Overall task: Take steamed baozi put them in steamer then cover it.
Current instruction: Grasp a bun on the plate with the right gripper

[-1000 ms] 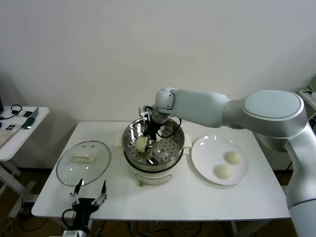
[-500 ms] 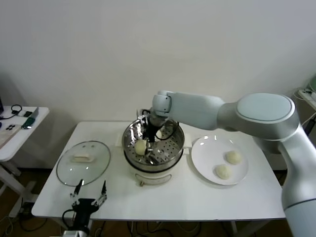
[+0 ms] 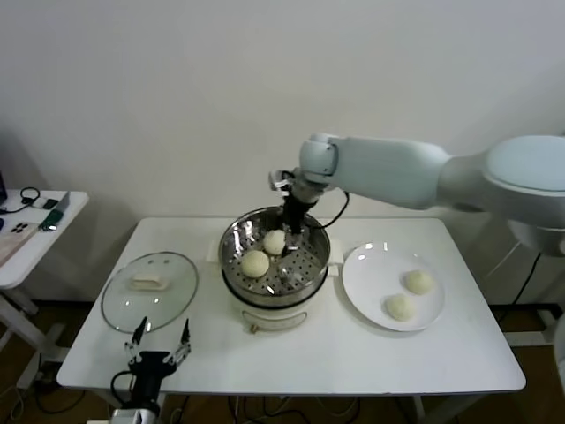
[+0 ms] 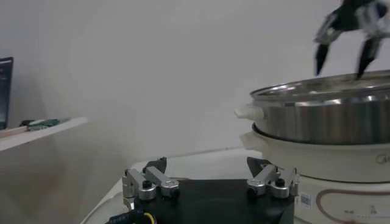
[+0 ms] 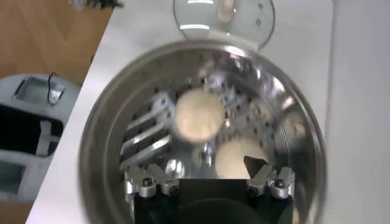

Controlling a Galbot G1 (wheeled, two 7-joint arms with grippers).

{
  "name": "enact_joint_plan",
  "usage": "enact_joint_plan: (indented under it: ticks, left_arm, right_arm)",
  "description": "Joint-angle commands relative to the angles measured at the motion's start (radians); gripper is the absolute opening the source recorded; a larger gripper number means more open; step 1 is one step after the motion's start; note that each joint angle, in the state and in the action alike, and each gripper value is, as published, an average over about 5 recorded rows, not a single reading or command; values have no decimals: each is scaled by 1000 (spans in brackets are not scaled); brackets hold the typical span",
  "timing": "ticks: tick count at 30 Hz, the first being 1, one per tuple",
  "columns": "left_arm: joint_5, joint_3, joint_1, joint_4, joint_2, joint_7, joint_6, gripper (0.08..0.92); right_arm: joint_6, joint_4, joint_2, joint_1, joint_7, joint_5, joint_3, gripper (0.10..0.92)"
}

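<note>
The steel steamer (image 3: 312, 270) stands on its cream pot base at the table's middle. Two baozi lie inside it, one (image 3: 255, 262) at the front left and one (image 3: 274, 241) behind it. In the right wrist view they show below the fingers (image 5: 198, 115) (image 5: 239, 158). Two more baozi (image 3: 418, 282) (image 3: 398, 306) lie on the white plate (image 3: 366, 269) to the right. My right gripper (image 3: 292, 224) (image 5: 207, 176) is open and empty, just above the steamer's right part. The glass cover (image 3: 148, 291) lies flat on the table at the left. My left gripper (image 3: 159, 340) (image 4: 207, 176) is open, low at the table's front left.
A small side table (image 3: 31, 221) with cables stands at the far left. The wall is close behind the table. The steamer's side (image 4: 329, 115) fills the right of the left wrist view.
My right gripper let go of a baozi in the steamer and rose up and to the right. Two baozi now lie in the basket. The left arm has not moved.
</note>
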Motion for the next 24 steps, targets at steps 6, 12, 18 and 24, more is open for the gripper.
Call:
enact_joint_plan:
  ticks: [6,12,18,24]
  left_arm:
    - [-5,1,10,-30,-3,-5,33,823]
    - [-12,2,35,-76,-9,-6,51,823]
    - [-26,-2,47,-106,-18,-8,73,823]
    - [-24,-12,50,-104,-20,-11,77,823]
  right_arm:
    - [28,256,-504,46,-21,-316,-40,823]
    - [42,208,-574,-122,-30,-450,42,823]
    - [42,172,-581,-294,-25,-521,132,823]
    - [47,136,-575,-401,-18,-562,194,823]
